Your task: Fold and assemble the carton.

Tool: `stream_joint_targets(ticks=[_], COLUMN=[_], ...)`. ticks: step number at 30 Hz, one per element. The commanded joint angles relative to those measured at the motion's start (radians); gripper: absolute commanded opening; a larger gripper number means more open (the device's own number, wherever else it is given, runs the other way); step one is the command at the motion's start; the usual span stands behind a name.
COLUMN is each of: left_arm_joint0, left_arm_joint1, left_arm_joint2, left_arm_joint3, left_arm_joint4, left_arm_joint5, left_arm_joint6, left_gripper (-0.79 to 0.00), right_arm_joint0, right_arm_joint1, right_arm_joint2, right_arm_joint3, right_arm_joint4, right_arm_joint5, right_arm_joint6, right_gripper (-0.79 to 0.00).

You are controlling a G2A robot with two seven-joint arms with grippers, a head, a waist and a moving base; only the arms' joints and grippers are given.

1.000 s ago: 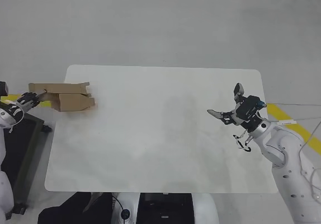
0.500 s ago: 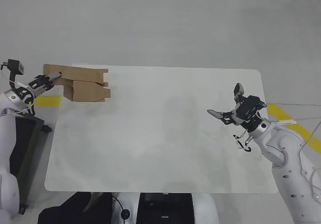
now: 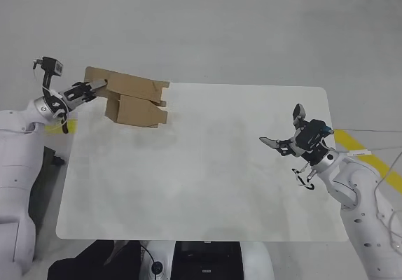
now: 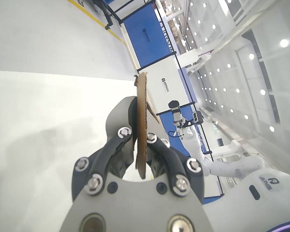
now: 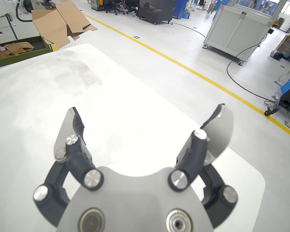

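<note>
A flat brown cardboard carton [image 3: 132, 98] hangs in the air over the table's far left corner, its flaps unfolded. My left gripper [image 3: 96, 87] is shut on the carton's left edge; in the left wrist view the carton [image 4: 141, 112] stands edge-on between the fingers [image 4: 125, 124]. From the right wrist view the carton [image 5: 59, 24] is seen far off, held above the table corner. My right gripper [image 3: 282, 130] hovers open over the table's right side, its fingers [image 5: 73, 119] spread wide with nothing between them.
The white table [image 3: 201, 175] has a bare top. A dark green cart [image 5: 19, 51] with cardboard scraps stands beside the table's left edge. Yellow floor tape [image 5: 183, 67] runs past the far side.
My left arm has carried the carton up and to the right, from beside the table's left edge to above its far left corner. The right arm has not moved.
</note>
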Motion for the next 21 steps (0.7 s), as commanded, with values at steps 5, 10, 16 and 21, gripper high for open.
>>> stream_joint_targets(ticks=[5, 10, 16, 21], left_arm_joint0=[0.024, 0.048, 0.074, 0.067], left_arm_joint1=[-0.015, -0.028, -0.039, -0.053], left_arm_joint2=[0.058, 0.113, 0.169, 0.241], left_arm_joint3=[-0.131, -0.262, -0.389, -0.445], left_arm_joint4=[0.014, 0.046, 0.09, 0.145], left_arm_joint5=[0.019, 0.04, 0.067, 0.109], left_arm_joint6=[0.039, 0.077, 0.112, 0.115], left_gripper=[-0.785, -0.785, -0.785, -0.785], right_arm_joint0=[0.0, 0.0, 0.0, 0.0], right_arm_joint1=[0.0, 0.0, 0.0, 0.0], right_arm_joint2=[0.0, 0.0, 0.0, 0.0], right_arm_joint3=[0.0, 0.0, 0.0, 0.0], right_arm_joint4=[0.0, 0.0, 0.0, 0.0], right_arm_joint5=[0.0, 0.0, 0.0, 0.0], right_arm_joint6=[0.0, 0.0, 0.0, 0.0], right_gripper=[0.0, 0.0, 0.0, 0.0])
